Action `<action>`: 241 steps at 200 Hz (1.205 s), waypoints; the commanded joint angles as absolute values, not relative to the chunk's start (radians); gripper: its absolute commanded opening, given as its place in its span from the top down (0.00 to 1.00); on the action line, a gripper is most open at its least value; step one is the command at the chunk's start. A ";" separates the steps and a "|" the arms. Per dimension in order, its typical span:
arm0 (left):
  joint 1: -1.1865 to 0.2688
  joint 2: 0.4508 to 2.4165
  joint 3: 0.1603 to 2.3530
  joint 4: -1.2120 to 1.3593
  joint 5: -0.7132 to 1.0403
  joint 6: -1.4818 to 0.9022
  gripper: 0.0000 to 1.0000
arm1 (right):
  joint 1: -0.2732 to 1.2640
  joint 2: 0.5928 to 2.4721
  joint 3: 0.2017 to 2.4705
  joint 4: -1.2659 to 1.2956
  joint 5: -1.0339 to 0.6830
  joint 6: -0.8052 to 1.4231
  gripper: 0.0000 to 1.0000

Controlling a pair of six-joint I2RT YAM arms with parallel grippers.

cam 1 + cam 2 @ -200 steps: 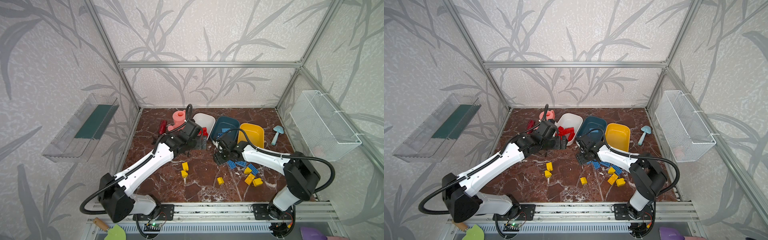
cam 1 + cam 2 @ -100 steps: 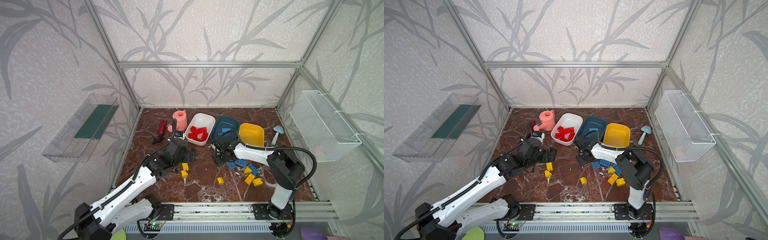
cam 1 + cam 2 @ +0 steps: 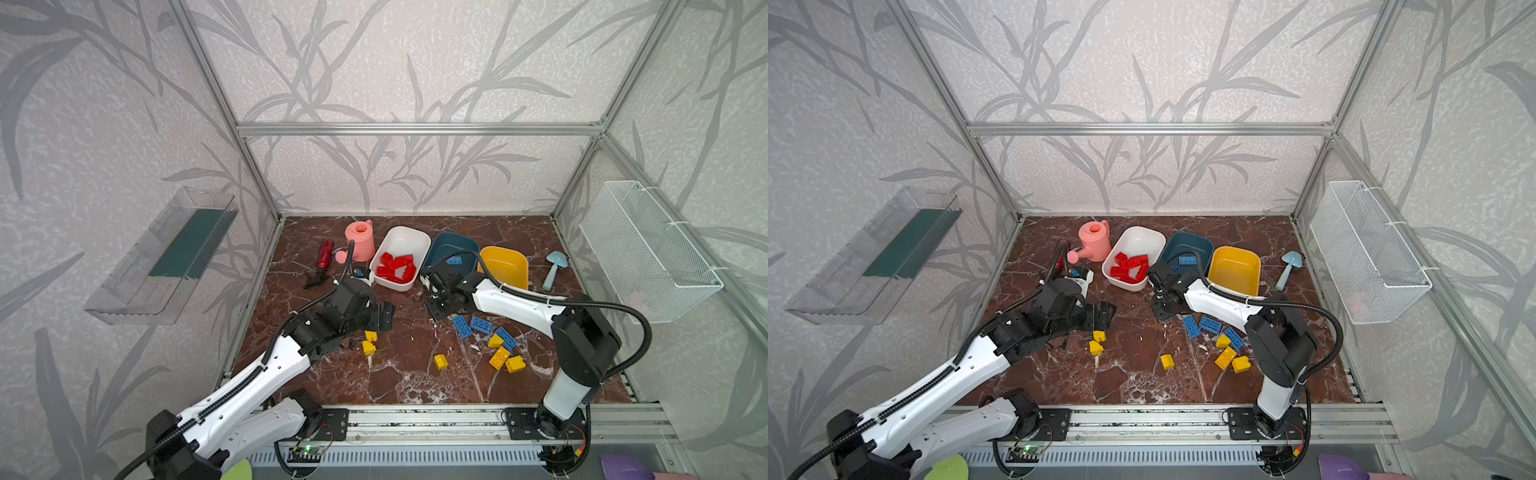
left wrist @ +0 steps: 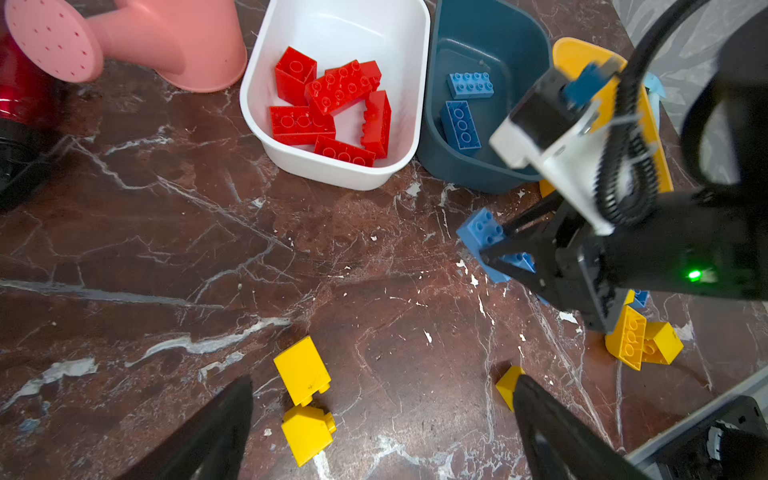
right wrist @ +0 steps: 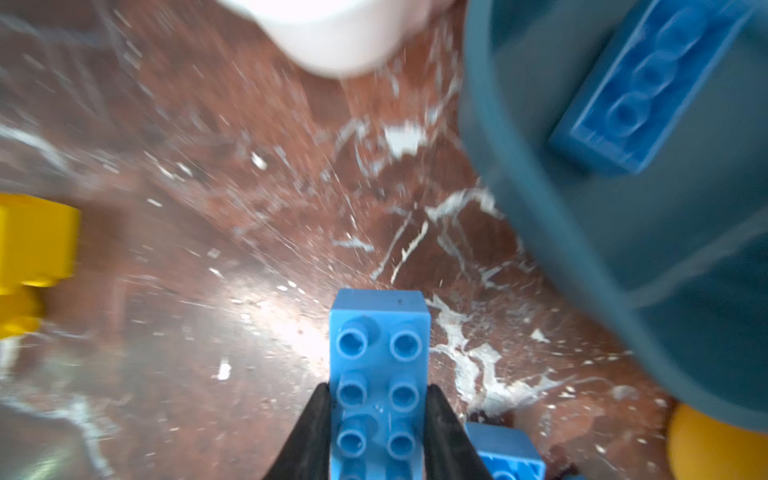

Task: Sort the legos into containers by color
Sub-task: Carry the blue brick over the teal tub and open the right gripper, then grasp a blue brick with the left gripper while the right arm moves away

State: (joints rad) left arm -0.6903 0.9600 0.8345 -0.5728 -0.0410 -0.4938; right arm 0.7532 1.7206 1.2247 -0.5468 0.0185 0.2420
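Blue plastic shows between the black fingers of the right gripper (image 5: 377, 399). It is clamped on a blue studded rectangular brick (image 5: 380, 332), one finger on each long side, with the studs facing the wrist camera. That brick hangs over the brown marbled tabletop (image 3: 399, 386), just in front of the dark teal-blue rounded plastic tub (image 4: 490, 37). The right wrist view is blurred, so I cannot tell whether the brick touches the surface.

The left gripper (image 4: 382, 382) has its fingers spread wide apart, high over the tabletop. A pair of yellow square bricks (image 4: 305, 374) lies below the fingers, touching neither.

Three tubs stand in a row at the back. The white rounded plastic tub (image 4: 328, 170) holds a heap of red studded bricks (image 4: 340, 87). The teal-blue tub beside it holds two blue bricks (image 4: 461, 124). The yellow rounded plastic tub (image 3: 505, 266) stands on its far side.

In both top views, three loose blue bricks (image 3: 480, 326) lie on the tabletop under the right arm. A cluster of three yellow bricks (image 3: 505, 357) lies just in front of them, and a single yellow brick (image 3: 440, 361) sits between that cluster and the pair by the left gripper.

A pink plastic watering can (image 3: 360, 241) and a dark red cylindrical tool (image 3: 325, 254) sit beside the white tub. A pale blue toy shovel (image 3: 555, 266) lies near the yellow one.
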 commanded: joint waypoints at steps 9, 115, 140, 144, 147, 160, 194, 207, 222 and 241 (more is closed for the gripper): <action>-0.693 0.946 0.796 -0.546 0.013 -0.481 0.04 | 0.730 1.645 1.302 -0.564 0.027 0.243 0.68; -0.807 1.082 0.759 -0.453 -0.004 -0.491 0.04 | 0.502 1.931 1.673 -0.621 -0.007 0.204 0.65; -0.842 1.133 0.787 -0.451 -0.012 -0.477 0.04 | 0.482 1.960 1.705 -0.623 -0.024 0.209 0.53; -0.847 1.142 0.791 -0.451 -0.013 -0.471 0.04 | 0.479 1.960 1.709 -0.623 -0.025 0.209 0.50; -0.850 1.148 0.797 -0.450 -0.014 -0.467 0.04 | 0.478 1.960 1.711 -0.625 -0.027 0.209 0.47; -0.859 1.179 0.819 -0.438 0.013 -0.428 0.04 | 0.469 1.953 1.721 -0.628 -0.032 0.209 0.33; -0.882 1.318 0.917 -0.422 0.051 -0.311 0.03 | 0.442 1.870 1.686 -0.619 -0.062 0.223 0.20; -0.893 1.373 0.961 -0.409 0.071 -0.272 0.03 | 0.428 1.813 1.644 -0.598 -0.093 0.239 0.18; -0.913 1.448 1.023 -0.411 0.095 -0.218 0.03 | 0.407 1.737 1.593 -0.576 -0.126 0.259 0.15; -0.941 1.543 1.082 -0.402 0.104 -0.159 0.03 | 0.368 1.620 1.506 -0.538 -0.181 0.309 0.13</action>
